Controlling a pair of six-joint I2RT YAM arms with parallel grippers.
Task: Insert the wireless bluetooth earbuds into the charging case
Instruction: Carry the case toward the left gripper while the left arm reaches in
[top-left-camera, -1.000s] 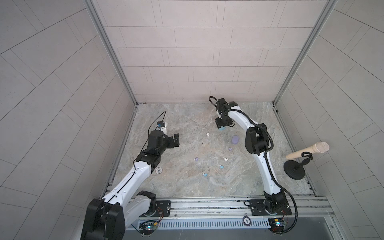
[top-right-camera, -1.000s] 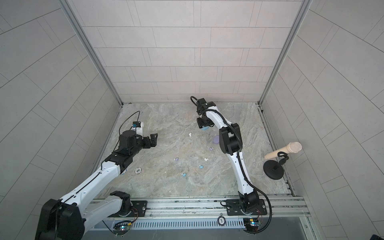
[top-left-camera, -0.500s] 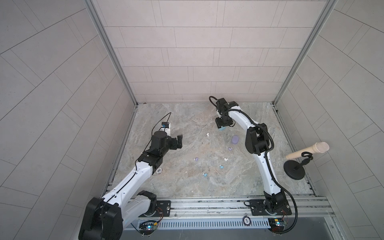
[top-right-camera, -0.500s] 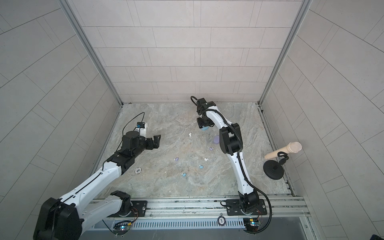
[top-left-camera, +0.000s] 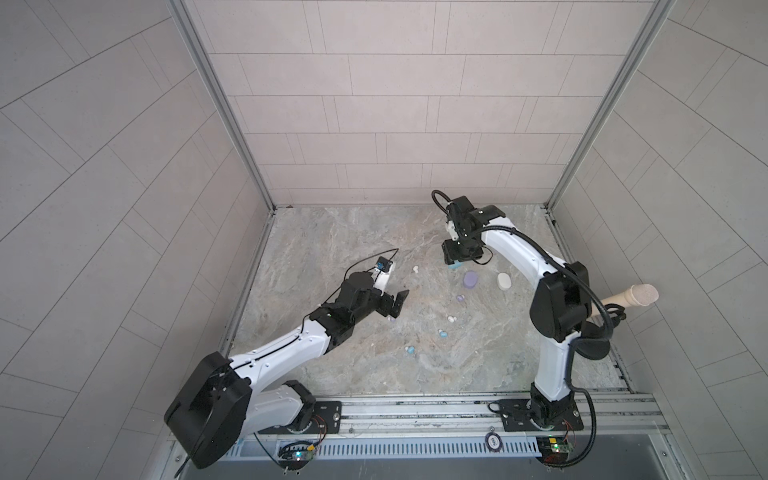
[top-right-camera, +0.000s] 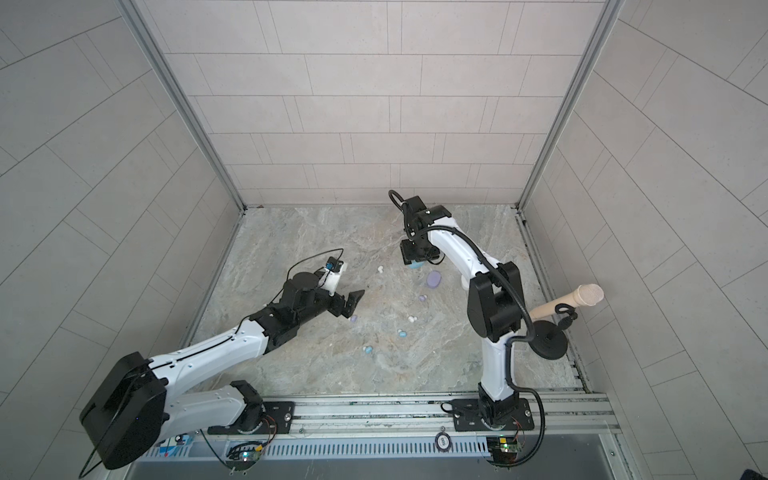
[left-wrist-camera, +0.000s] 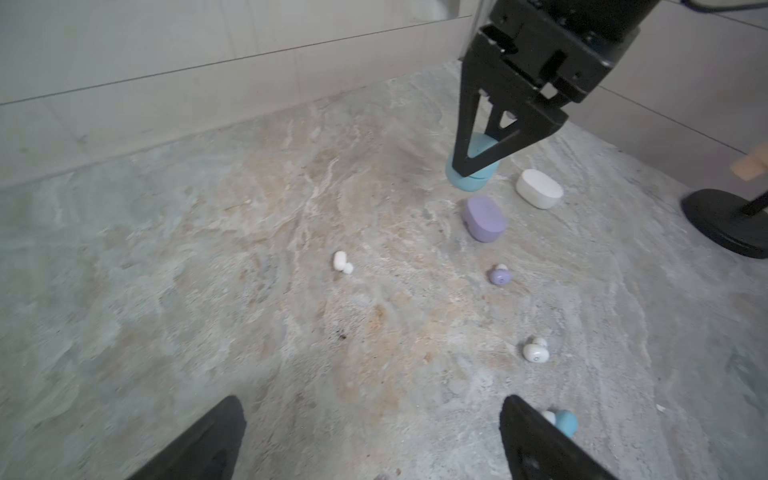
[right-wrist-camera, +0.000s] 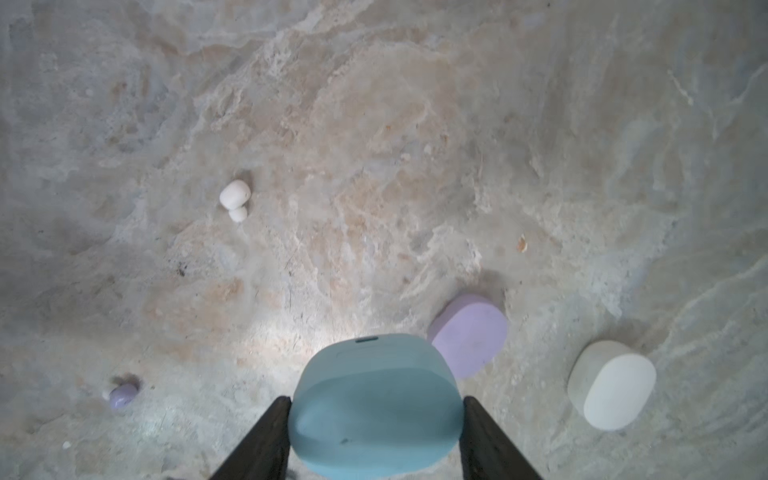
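Right jaws straddle the blue case (top-right-camera: 417, 266); left jaws spread wide near a lilac earbud (top-right-camera: 353, 318)

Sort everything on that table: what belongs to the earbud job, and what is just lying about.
For the job: blue case, lilac case, white case, white earbuds, lilac earbuds, blue earbuds.

Lying about: microphone on its black stand.

Mic (top-left-camera: 636, 295) on blk stand (top-left-camera: 592, 348), rt.
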